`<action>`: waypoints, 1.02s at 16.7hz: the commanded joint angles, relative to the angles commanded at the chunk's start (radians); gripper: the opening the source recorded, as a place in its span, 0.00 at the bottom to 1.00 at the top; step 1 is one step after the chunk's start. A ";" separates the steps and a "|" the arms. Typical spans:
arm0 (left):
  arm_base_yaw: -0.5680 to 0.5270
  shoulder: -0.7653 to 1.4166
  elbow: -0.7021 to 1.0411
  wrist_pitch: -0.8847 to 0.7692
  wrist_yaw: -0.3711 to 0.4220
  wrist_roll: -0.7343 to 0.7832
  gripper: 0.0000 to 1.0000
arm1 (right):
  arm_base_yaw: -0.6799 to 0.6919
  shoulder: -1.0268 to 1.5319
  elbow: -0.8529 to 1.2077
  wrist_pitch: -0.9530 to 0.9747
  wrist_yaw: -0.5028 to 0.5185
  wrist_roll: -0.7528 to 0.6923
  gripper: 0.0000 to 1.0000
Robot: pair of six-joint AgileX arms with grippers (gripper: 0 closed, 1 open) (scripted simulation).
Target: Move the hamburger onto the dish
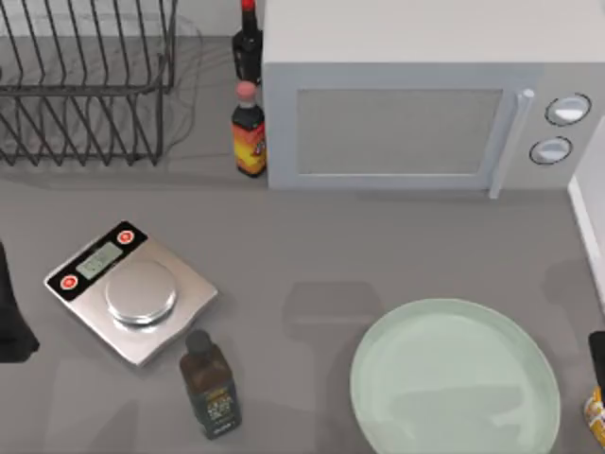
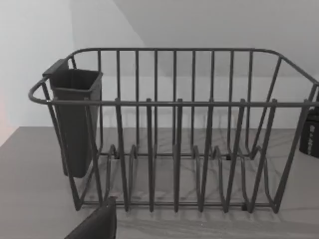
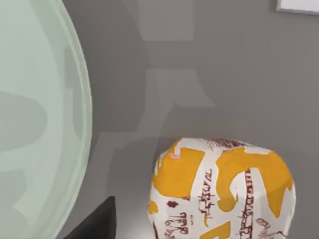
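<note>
Pale green dish [image 1: 456,378], one; wrapped hamburger [image 3: 222,191] just beside, one; end effectors' spread perhaps hidden.

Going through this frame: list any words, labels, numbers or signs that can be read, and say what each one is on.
No text reads clearly.
Hamburger wrapper: dark red lettering among orange patches, not legible.
Dark bottle lying beside the scale: label print too small to read.
Sauce bottle beside the microwave: orange label, no legible words.
Scale: two red round buttons and a pale display, no digits readable.
Microwave: two plain knobs, no markings.
</note>
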 joint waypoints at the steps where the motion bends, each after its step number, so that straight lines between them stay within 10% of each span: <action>1: 0.000 0.000 0.000 0.000 0.000 0.000 1.00 | 0.011 0.061 0.036 -0.047 0.000 0.006 1.00; 17: 0.000 0.000 0.000 0.000 0.000 0.000 1.00 | 0.049 0.350 0.077 -0.026 0.000 0.027 1.00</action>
